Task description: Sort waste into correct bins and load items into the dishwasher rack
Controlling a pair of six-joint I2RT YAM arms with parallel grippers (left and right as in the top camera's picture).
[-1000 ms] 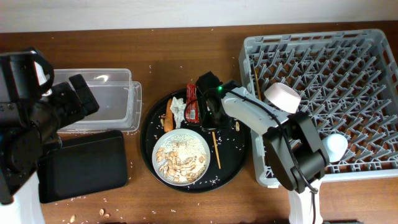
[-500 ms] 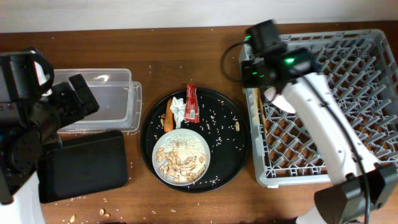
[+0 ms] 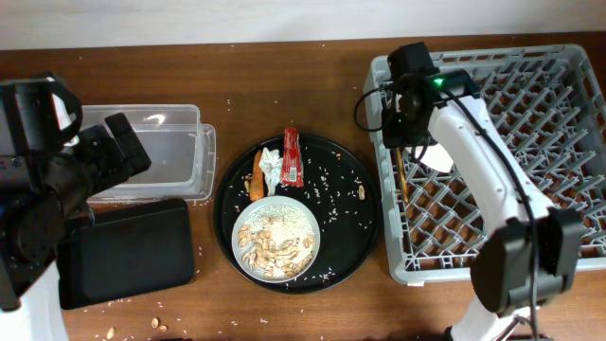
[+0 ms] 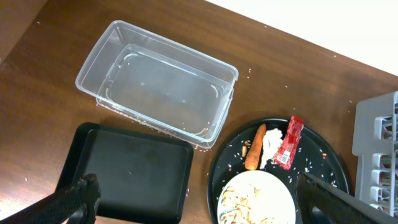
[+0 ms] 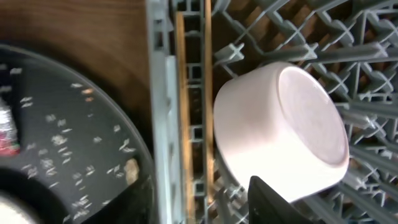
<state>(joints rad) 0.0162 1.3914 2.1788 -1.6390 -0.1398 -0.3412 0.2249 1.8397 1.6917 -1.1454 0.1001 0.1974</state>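
**Right arm.** I see the right arm (image 3: 483, 189) rise from the near edge of the table (image 3: 284, 85). It runs up across the dishwasher rack (image 3: 530, 123) and bends at the wrist, so the right claw (image 3: 405, 128) hangs over the rack's left wall. In its wrist view two dark fingers show, at the lower edge, so I can tell that this claw is apart. The bowl (image 5: 280, 130) lies upside down on the rack floor just beside the right finger. The chopsticks (image 5: 193, 93) lie side by side, left of the bowl, along the inside of the rack's wall.

**Left arm.** The left arm (image 3: 47, 180) sits folded at the far left of the table. The left claw (image 4: 198, 186) is spread wide and empty, with a finger in each lower corner of its view.
- Beneath the claw lies the black tray (image 4: 124, 168).
- Beyond that tray is the clear tub (image 4: 158, 93), with their edges very close together.
- To the claw's right is the round black tray (image 4: 336, 168). It carries the carrot piece (image 4: 254, 148), tissue (image 4: 270, 146), red wrapper (image 4: 290, 142) and the plate (image 4: 261, 180) of food scraps (image 4: 239, 205).

**Obscured.**
- From overhead, the right arm covers part of the bowl and a strip of the rack floor.
- In the left wrist view, the lower frame edge cuts off the plate.
- In the same view, the right frame edge leaves only one corner of the rack showing.
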